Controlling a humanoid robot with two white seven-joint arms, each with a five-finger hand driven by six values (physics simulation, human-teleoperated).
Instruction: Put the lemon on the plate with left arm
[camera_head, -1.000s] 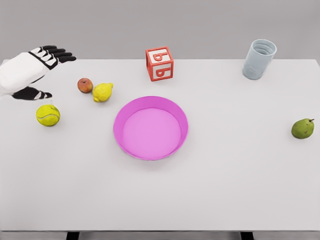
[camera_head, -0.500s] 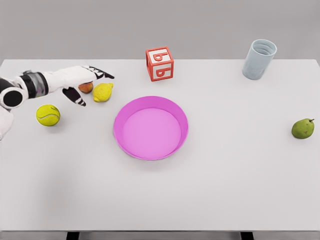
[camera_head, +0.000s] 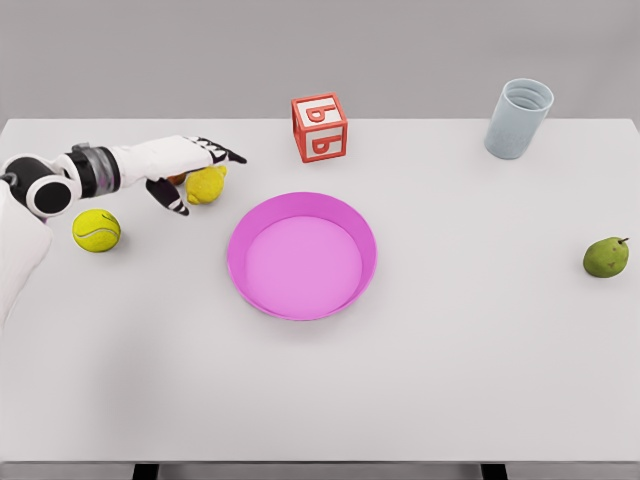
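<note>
The near half of the tabletop (camera_head: 320, 400) carries nothing; only the pink plate (camera_head: 240, 285) comes toward it, sitting a little left of the middle. At the right edge lies a green pear (camera_head: 605, 257), well apart from everything else. Toward the left edge rests a tennis ball (camera_head: 96, 230), just in front of the left arm.

The left hand (camera_head: 175, 165) reaches in from the left edge, over the far-left part of the tabletop. Its fingers are spread and stretched out, not curled, and it has nothing in its hold. The thumb hangs down on the near side. The lemon (camera_head: 207, 185) lies directly under the fingers, partly covered by them, between the hand and the plate's left rim, near the plate but not touching it. A small red apple should be close behind the hand, but I can see only an orange trace, so I cannot tell its exact place.

I judge the lemon to be light and firm, with a slightly waxy, rounded skin, so it may roll or slip if it is pinched at the pointed ends. The better hold is around its thick middle, thumb on the near side and fingers on the far side.

At the far edge stand a red letter block (camera_head: 320, 128) and, toward the far-right corner, a pale blue cup (camera_head: 518, 120).
</note>
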